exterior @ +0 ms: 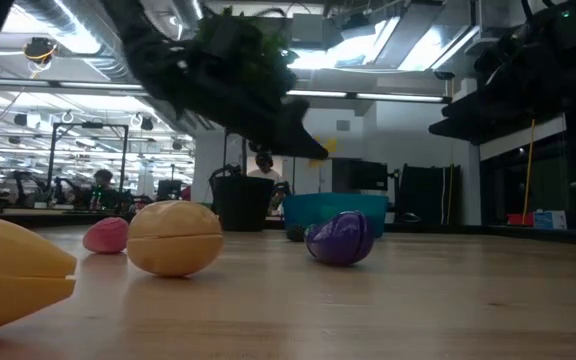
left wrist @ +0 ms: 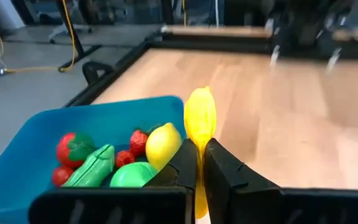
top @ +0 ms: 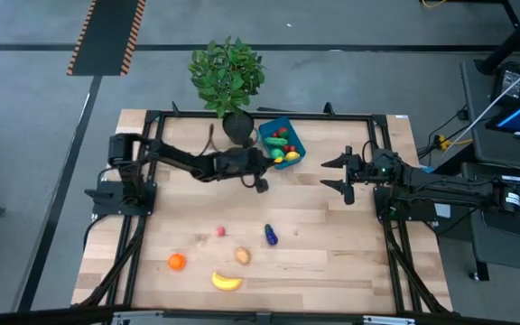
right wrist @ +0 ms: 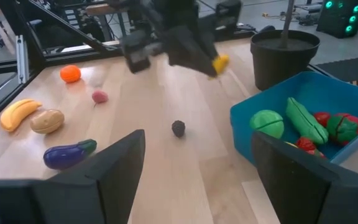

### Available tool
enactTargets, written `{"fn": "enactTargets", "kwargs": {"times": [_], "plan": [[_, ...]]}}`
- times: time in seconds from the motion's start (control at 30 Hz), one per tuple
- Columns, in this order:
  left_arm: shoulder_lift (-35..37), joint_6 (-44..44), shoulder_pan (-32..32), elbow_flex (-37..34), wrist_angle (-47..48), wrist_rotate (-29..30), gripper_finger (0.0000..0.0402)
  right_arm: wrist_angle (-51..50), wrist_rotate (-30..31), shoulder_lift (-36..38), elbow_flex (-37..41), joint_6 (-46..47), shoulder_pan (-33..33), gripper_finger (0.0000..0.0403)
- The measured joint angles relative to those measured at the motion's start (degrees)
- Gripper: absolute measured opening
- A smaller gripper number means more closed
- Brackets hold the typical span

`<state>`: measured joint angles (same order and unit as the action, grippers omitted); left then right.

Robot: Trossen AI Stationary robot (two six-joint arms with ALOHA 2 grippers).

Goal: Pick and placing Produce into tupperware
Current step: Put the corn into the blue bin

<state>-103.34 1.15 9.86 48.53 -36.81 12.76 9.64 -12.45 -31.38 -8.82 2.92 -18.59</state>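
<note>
- The blue tupperware [top: 281, 143] sits open at the far middle of the counter [top: 332, 244], just right of the dark pot of a leafy plant [top: 227, 74].
- Inside it: a lemon [left wrist: 162, 144], a green cucumber [left wrist: 93, 168], a green apple [right wrist: 266, 122] and red berries [left wrist: 73, 148], all packed close together.
- The left claw [left wrist: 199, 160] hangs just beside the container's near-left corner, pinched tight on a small yellow piece of produce [left wrist: 200, 118] that sticks out past its fingertips.
- On the bare wood below and right of that claw lies a small dark piece [right wrist: 178, 128]; what it is cannot be told.
- Nearer the front edge, spread apart: a purple eggplant [top: 270, 236], a pink piece [top: 221, 231], a tan potato [top: 242, 256], an orange [top: 177, 262] and a yellow banana [top: 227, 282].
- The right claw [top: 345, 174] waits off at the right side of the counter, fingers spread wide, nothing between them.
</note>
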Motion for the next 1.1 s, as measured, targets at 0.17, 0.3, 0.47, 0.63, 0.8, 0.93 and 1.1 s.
{"fn": "enactTargets", "kwargs": {"times": [0.17, 0.3, 0.47, 0.63, 0.8, 0.93, 1.1], "plan": [[-3.28, 0.96, 2.12, 7.11, 9.79, 0.01, 0.0007, -1.00, -0.01, 0.02, 0.00, -0.04, 0.02, 0.0293], [-4.57, 1.09, 3.40, 10.32, 12.13, 0.00, 0.0008, -1.22, -0.02, 0.02, 0.00, -0.09, 0.01, 0.0293], [-5.05, 1.52, 4.96, 11.38, 12.13, 0.79, 0.0006, -1.19, -0.02, 0.02, 0.00, -0.13, 0.02, 0.0293], [-5.04, 1.69, 6.32, 11.39, 12.57, 4.24, 0.0004, -1.19, -0.04, 0.02, 0.00, -0.13, 0.02, 0.0293], [-5.04, 1.94, 6.91, 11.39, 13.56, 4.30, 0.0006, -1.19, -0.04, 0.02, 0.00, -0.15, 0.02, 0.0293], [-5.96, 1.98, 7.11, 11.41, 11.65, 4.30, 0.0004, -1.16, -0.04, 0.02, 0.00, -0.15, 0.02, 0.0293], [-9.56, 2.57, 7.11, 11.37, 7.23, 4.33, 0.0006, -0.89, -0.04, 0.02, 0.00, -0.09, 0.04, 0.0293]]}}
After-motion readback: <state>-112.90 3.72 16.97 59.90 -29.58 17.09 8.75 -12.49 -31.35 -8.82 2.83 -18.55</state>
